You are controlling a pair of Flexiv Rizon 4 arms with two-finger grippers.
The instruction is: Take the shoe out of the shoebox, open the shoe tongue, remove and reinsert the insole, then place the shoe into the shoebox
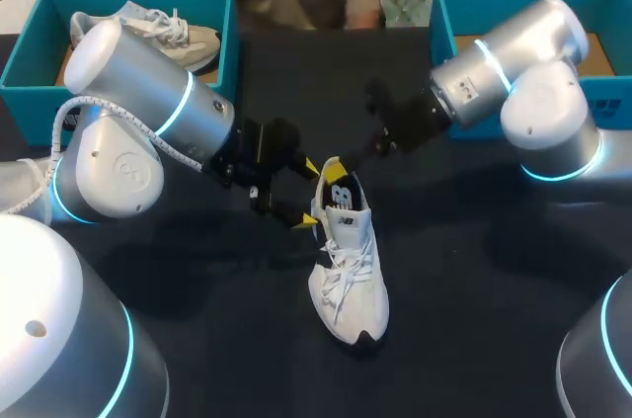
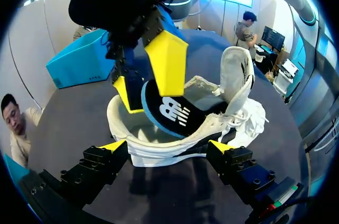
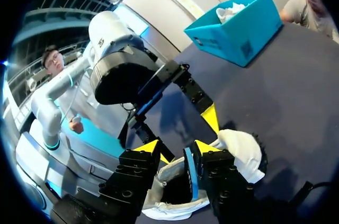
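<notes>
On the dark table [image 1: 474, 270] the shoe [image 1: 351, 280] is clamped by the left gripper [image 2: 167, 145], its insole [image 2: 169, 110] straddled by the right gripper [image 3: 177, 147]; if the clamp slips, the shoe could be dragged along.

Both jaws crowd the shoe [image 1: 348, 270] heel and insole [image 1: 339, 193]; toe end free

Straddles a black, blue-edged insole [image 3: 189, 173] on edge with the right gripper [image 3: 177, 149], right over the mouth of a white shoe [image 3: 239, 154] on the dark table [image 3: 296, 102]. Faces the left gripper [image 3: 185, 138] just beyond the shoe, one yellow tip raised beside it. Shows a teal shoebox [image 3: 235, 33] well apart across the table, something white inside.
</notes>
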